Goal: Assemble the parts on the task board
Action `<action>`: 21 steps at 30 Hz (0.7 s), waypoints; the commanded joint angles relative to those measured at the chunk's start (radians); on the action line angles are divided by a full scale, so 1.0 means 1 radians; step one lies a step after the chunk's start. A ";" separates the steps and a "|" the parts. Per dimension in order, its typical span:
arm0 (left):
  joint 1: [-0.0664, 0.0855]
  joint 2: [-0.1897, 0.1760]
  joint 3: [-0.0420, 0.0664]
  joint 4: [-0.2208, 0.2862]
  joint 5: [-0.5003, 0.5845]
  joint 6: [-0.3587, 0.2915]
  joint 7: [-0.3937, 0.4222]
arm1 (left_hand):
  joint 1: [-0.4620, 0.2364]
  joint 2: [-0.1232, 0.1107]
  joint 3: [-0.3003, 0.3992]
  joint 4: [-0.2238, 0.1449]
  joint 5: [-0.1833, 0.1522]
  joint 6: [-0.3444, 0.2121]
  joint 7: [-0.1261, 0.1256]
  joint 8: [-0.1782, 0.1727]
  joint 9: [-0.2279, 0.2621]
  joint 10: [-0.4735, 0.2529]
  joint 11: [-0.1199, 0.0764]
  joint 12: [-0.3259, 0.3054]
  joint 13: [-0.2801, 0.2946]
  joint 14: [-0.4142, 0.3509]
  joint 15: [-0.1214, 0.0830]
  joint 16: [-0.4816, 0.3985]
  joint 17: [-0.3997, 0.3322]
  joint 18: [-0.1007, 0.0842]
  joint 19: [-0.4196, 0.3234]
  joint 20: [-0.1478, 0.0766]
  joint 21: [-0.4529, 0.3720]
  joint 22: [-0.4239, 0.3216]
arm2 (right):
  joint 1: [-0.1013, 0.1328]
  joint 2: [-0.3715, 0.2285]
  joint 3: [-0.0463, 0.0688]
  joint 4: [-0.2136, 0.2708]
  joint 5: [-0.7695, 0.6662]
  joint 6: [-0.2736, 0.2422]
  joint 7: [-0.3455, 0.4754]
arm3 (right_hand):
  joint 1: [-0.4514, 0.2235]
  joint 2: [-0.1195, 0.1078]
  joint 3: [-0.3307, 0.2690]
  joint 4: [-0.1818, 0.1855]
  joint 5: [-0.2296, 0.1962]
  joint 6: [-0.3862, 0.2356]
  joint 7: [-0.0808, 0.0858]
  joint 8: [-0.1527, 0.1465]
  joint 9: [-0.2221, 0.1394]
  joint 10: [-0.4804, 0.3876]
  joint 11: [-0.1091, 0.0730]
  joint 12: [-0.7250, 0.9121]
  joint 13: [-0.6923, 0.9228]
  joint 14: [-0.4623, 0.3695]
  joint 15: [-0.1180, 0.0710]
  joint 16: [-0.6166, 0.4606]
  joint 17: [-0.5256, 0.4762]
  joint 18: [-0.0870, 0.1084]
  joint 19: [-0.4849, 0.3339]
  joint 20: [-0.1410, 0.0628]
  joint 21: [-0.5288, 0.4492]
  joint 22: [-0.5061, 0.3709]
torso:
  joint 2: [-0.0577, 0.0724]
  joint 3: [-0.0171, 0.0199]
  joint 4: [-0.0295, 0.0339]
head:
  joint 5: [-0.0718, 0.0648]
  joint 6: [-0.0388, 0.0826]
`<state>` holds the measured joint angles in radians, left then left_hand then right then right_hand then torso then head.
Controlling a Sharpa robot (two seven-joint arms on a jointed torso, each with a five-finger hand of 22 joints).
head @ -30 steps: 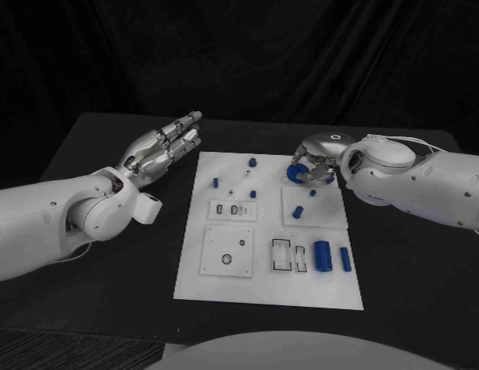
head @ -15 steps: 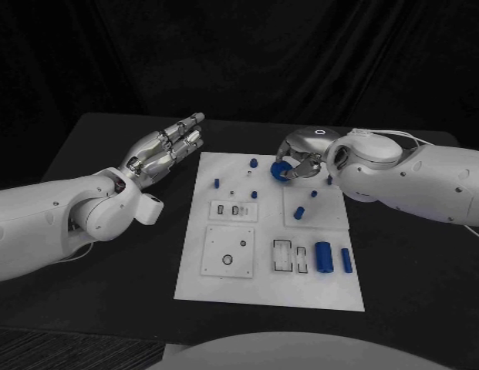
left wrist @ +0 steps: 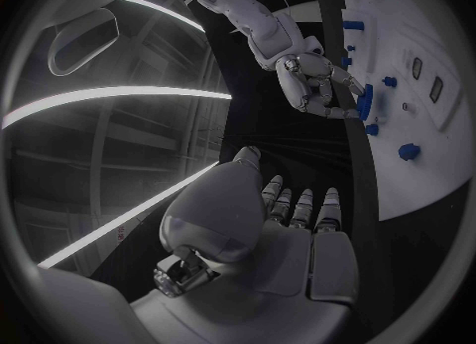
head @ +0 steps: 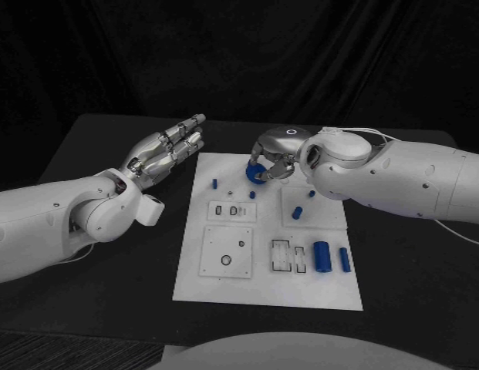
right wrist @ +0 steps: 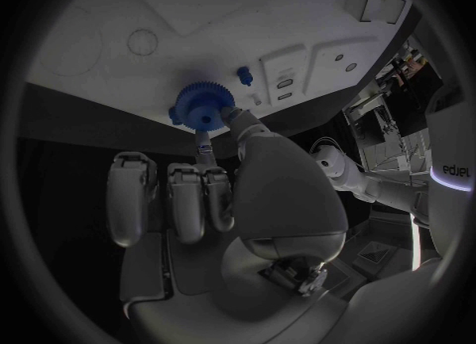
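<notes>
We have the blue gear pinched in our right hand, thumb against fingertips, and it hangs over the far end of the board, just above the white surface rather than seated on anything. Our left hand waits off the board's far left corner with its fingers straight, slightly apart and nothing in them. The step in hand looks like carrying the gear to its post, so the job now is alignment, not speed. A small blue peg stands near the gear on the board, but we cannot tell from here whether that is the one it belongs on. To do this well, we should keep the gear's face level with the board, bring its bore directly over the chosen post, and lower straight down with no sideways drag, since a tilted gear will likely bind. We should hold the pinch light enough to let the gear settle, and only part the fingers once it sits flat.
</notes>
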<state>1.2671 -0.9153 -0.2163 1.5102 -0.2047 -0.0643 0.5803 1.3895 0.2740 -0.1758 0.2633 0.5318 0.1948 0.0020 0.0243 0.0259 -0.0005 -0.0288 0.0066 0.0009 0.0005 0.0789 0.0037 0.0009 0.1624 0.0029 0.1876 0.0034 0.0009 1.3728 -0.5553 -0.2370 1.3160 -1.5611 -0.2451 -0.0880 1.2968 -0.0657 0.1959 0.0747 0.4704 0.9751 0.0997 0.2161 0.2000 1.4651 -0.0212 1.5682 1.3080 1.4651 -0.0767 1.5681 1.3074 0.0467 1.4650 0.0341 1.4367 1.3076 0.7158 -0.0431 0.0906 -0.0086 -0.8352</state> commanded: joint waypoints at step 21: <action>-0.001 0.017 0.001 -0.010 -0.001 0.027 0.007 | 0.018 0.000 0.008 -0.007 0.011 -0.010 0.001 0.002 0.001 0.000 0.006 -0.007 -0.001 0.000 0.006 -0.004 -0.001 0.016 -0.003 0.009 -0.003 -0.001 | 0.001 0.111 0.002 -0.117 -0.005 0.014 0.029 | 0.018 0.011 0.018 -0.005 -0.012 -0.031 -0.030 -0.043 0.341 0.106 0.004 0.003 0.263 0.106 0.005 0.003 0.263 -0.002 0.002 0.007 -0.031 0.186 | 0.000 0.0011 -0.0002 | -0.001 0.000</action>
<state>1.2671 -0.9008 -0.2163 1.4995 -0.2048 -0.0527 0.5774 1.3976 0.2740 -0.1703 0.2578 0.5364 0.1912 0.0056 0.0243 0.0259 -0.0005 -0.0288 0.0066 0.0012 0.0005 0.0789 0.0037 0.0014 0.1624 -0.0007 0.1911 0.0034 0.0010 1.3732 -0.4450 -0.2354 1.2018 -1.5611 -0.2349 -0.0646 1.3056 -0.0573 0.2114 0.0702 0.4605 0.9497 0.0653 0.1768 0.4533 1.4651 -0.0213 1.5683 1.3078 1.4651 -0.0767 1.5682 1.3074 0.0467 1.4650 0.0341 1.4080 1.3074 0.7155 -0.0421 0.0902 -0.0110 -0.8339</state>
